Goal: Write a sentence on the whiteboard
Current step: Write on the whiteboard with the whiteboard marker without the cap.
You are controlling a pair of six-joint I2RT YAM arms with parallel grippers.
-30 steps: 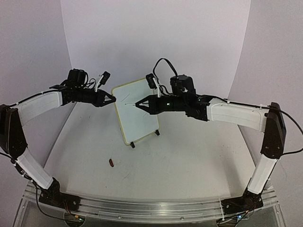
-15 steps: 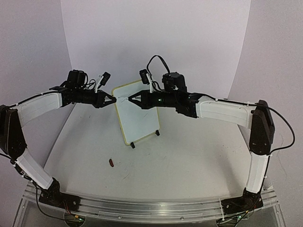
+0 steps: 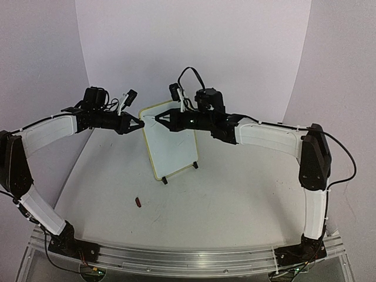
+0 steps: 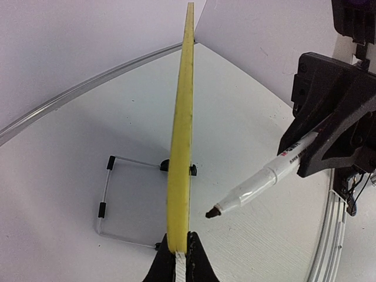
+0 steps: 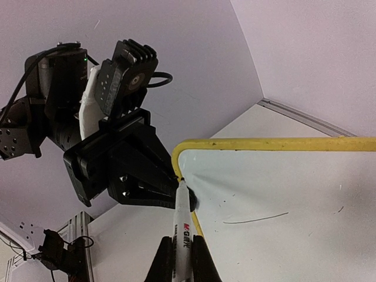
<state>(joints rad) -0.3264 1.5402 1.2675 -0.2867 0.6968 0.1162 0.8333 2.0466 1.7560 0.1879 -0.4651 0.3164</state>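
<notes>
Right wrist view says it all: the whiteboard [image 5: 282,194] is basically blank. It carries one faint thin line [image 5: 255,220] and a couple of tiny specks, with no readable words. So by the look of it the writing is barely begun, if that, and pretty much the whole sentence is left to do.

The board stands nearly upright on a little wire stand [image 4: 101,210] on the table [image 3: 235,194]. A marker [image 5: 183,226], cap off, points at the board's top corner right by the yellow frame. From the left wrist view the tip sits just off the writing face, not quite touching.

The right claw [image 5: 182,252] is clamped tight on that marker. The left claw [image 4: 178,252] is pinched onto the board's yellow edge, steadying it. A small reddish thing [image 3: 138,202], maybe the cap, lies in front of the board, well apart.
</notes>
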